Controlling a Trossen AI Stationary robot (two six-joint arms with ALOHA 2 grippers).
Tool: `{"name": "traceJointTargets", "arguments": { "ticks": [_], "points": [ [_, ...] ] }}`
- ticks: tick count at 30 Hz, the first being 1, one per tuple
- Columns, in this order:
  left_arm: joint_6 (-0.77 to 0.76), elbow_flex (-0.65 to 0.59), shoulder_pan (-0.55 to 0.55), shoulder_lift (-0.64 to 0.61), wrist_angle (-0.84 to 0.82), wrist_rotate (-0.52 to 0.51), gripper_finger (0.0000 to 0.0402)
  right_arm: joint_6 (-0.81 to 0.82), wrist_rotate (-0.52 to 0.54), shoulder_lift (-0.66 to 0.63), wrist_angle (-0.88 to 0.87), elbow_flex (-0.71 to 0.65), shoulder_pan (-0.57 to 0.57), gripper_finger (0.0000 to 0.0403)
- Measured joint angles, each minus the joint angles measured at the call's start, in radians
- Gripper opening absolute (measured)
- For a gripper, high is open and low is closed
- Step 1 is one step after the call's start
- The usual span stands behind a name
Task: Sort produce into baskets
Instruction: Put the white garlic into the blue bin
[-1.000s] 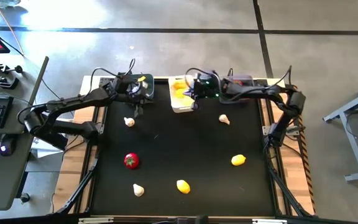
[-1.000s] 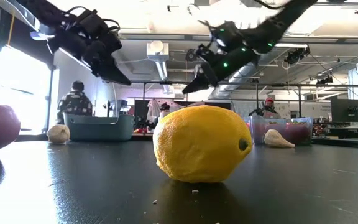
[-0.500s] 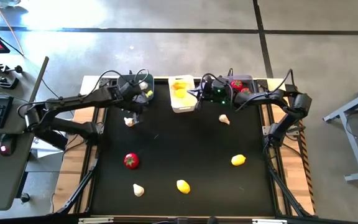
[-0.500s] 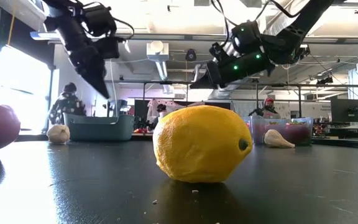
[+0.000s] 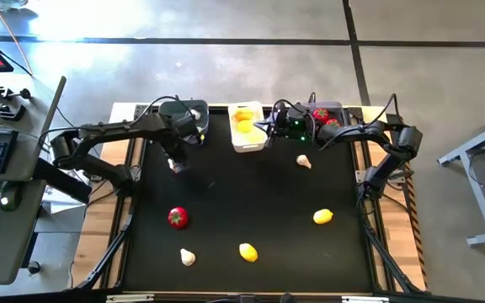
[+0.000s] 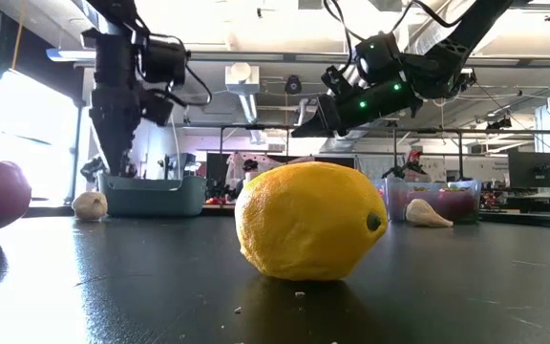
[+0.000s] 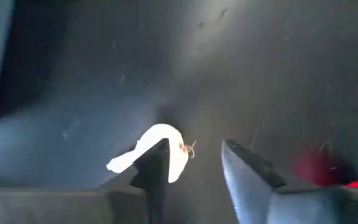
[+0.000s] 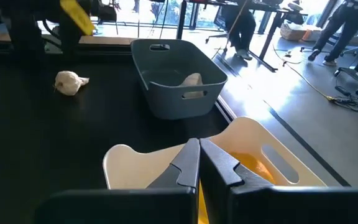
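Garlic piece (image 7: 157, 151): on the black mat (image 5: 251, 202) near the left grey basket (image 5: 194, 112), under the left gripper.
Left gripper (image 7: 194, 163): pointing down, fingers parted, still above the garlic, nothing held.
Right gripper (image 8: 197, 163): fingers pressed together, empty, over the white basket (image 5: 247, 140) holding lemons.
Lemon (image 6: 310, 221): near edge.

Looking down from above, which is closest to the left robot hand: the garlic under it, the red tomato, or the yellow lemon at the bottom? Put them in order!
Measured from the left gripper in the high view:
1. The garlic piece, right beneath it, close to the dark grey basket.
2. The red tomato, lower on the mat's left side.
3. The lemon, near the bottom edge, towards the middle.
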Motion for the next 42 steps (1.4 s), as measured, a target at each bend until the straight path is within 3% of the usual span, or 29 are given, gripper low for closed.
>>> {"name": "traceJointTargets", "arguments": {
  "ticks": [6, 10, 17, 29, 42],
  "points": [
    [-0.090, 0.000, 0.000, 0.086, -0.030, -0.004, 0.0207, 0.000, -0.001, 0.000, -0.003, 0.000, 0.000, 0.0000],
    [-0.135, 0.000, 0.000, 0.126, -0.042, -0.021, 0.0228, 0.000, -0.001, 0.000, -0.003, 0.000, 0.000, 0.0000],
    [-0.155, 0.000, 0.000, 0.157, -0.072, -0.134, 0.0231, 0.000, -0.001, 0.000, -0.006, 0.000, 0.000, 0.0000],
    [-0.242, 0.000, 0.001, 0.157, -0.206, -0.149, 0.0231, -0.016, -0.001, 0.000, -0.011, 0.000, 0.000, 0.0000],
    [-0.249, 0.000, 0.021, 0.159, -0.153, -0.148, 0.0231, -0.019, -0.001, 0.000, -0.026, 0.001, 0.000, 0.0000]
  ]
}}
